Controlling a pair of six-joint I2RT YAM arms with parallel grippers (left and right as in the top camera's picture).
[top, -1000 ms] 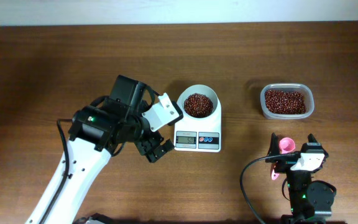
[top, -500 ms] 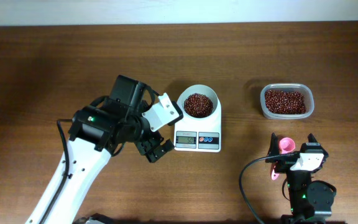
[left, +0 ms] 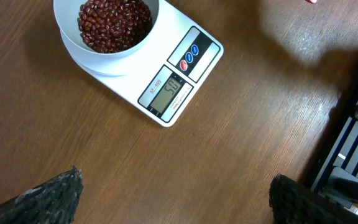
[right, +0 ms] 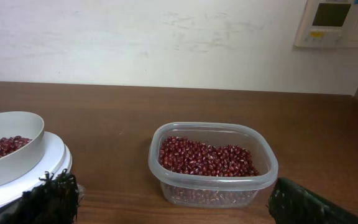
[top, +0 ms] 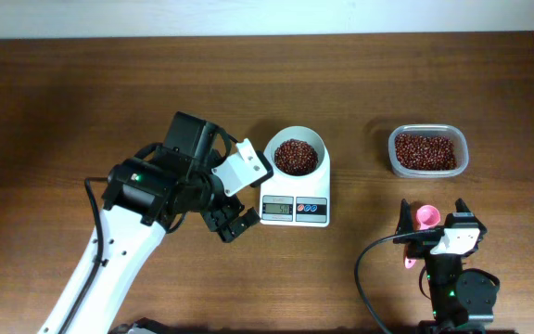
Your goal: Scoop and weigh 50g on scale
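Dark brown wood covers the whole bench (top: 63, 93), and behind its far edge stands a plain white wall (right: 104, 37) with a pale control panel (right: 331, 22) at the upper right.

My white and black left arm (top: 109, 250) reaches in from the near left. Its left end effector (left: 173, 202) hangs released over bare wood just left of the scale's near end, with the two dark fingers spread wide and nothing between them.

My right arm's black base (top: 457, 297) sits at the near right edge. The right end effector (top: 432, 221) above it is also spread wide and points toward the far side. From its wrist view, nothing is gripped between the fingers.

At the middle of the bench sits the small white rectangular digital scale (top: 294, 209). Its grey display and red and blue buttons are at the near end. I cannot read the lit digits with any certainty.

A clear plastic tub of red beans (top: 426, 151) stands to the right of the scale, well apart from it and on the far side of my right end effector.

A round white bowl (top: 297, 154) rests on the scale's far end, holding a heap of red beans.

A small pink plastic scoop (top: 425, 215) shows from overhead between my right fingers, its handle pointing near-left. I cannot tell whether it touches them.
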